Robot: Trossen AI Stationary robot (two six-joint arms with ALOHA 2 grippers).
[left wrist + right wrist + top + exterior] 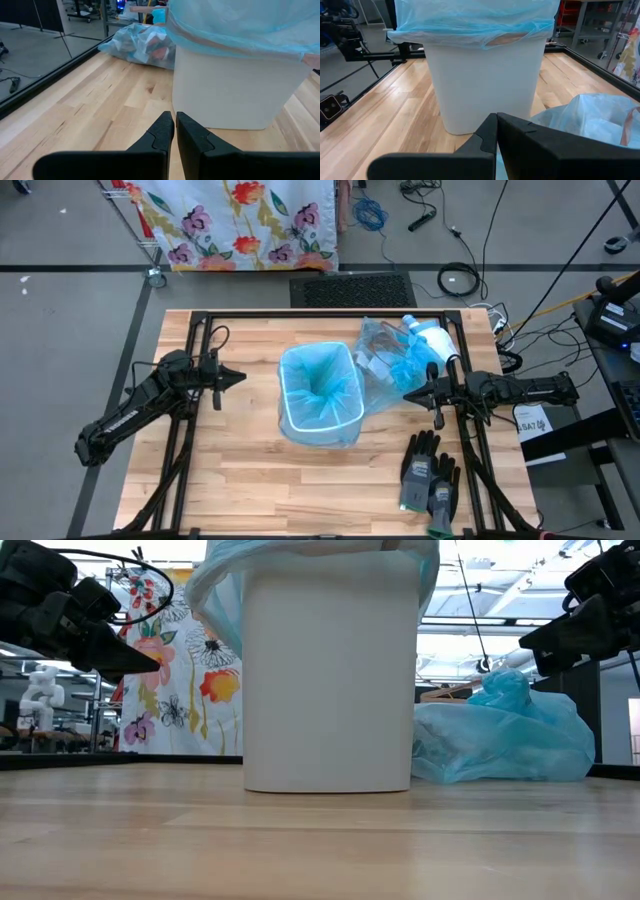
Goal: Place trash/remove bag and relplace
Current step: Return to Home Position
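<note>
The bin (330, 680) stood at the middle of the tabletop (240, 480) with a blue liner (320, 385) folded over its rim. The bunched plastic hid the bin's inside, and the low view cut off its top. The trash (144, 44) lay inside a full bag (392, 360) just beside the bin, toward the back right corner. It showed only as blurred white and reddish scraps through the film. A white bottle with a blue cap lay half hidden behind that bag. Gloves (428, 475) lay near the front right corner. The left pincer (240, 376) hung between the bin and the left edge, its fingers pressed together. The right pincer (408, 394) hovered at the full bag's right side, also pressed together, blocking part of the bag in the right wrist view.
</note>
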